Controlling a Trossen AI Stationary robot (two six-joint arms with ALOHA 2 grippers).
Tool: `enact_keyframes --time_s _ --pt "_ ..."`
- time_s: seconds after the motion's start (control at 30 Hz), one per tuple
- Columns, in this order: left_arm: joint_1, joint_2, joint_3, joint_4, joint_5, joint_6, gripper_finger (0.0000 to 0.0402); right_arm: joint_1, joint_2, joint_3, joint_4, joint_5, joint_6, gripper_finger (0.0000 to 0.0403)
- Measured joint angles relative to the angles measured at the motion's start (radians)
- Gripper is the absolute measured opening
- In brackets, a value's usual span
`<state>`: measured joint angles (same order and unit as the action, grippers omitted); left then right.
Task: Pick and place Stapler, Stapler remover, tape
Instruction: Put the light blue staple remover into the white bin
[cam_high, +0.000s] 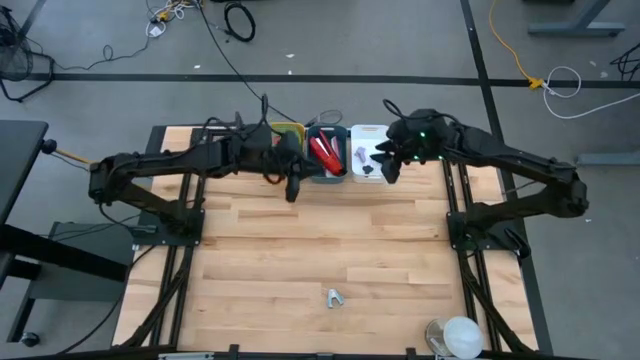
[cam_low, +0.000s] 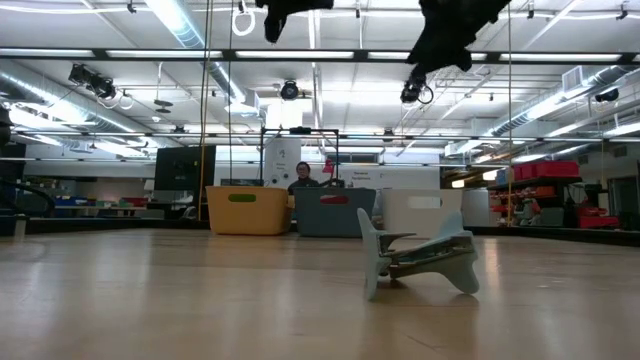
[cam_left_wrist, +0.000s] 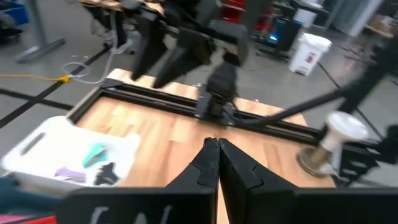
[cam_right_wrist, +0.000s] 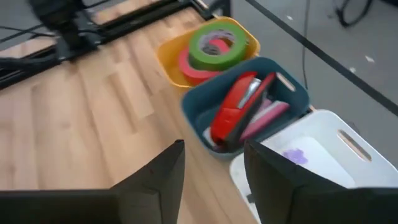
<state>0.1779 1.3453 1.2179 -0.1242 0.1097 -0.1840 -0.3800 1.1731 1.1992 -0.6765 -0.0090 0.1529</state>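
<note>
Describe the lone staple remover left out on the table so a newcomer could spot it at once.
Start at the row of three bins along the far edge of the wooden table. Move to the opposite, near side, a little right of centre. The staple remover lies alone there on bare wood, small, pale grey-green and claw-shaped.

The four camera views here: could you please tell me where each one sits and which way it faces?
High view: overhead, looking straight down on the table; both arms show.
Low view: at tabletop height, facing the staple remover; arms hang in from above.
Left wrist view: looks past the shut left end effector.
Right wrist view: looks past the open right end effector.
Shared: the right wrist and high views both show the yellow bin, blue bin and white bin.
</note>
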Motion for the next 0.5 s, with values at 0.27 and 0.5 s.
enact_keyframes --time_s 0.27,0.5 --pt "-0.135 0.0 0.0 0.0 0.0 0.021 0.0004 0.105 -0.067 0.0 0.0 -0.009 -0.038 0.0164" --pt "-0.242 0.003 0.0 0.001 0.0 0.087 0.0003 0.193 -0.122 0.0 0.0 -0.008 -0.027 0.0164"
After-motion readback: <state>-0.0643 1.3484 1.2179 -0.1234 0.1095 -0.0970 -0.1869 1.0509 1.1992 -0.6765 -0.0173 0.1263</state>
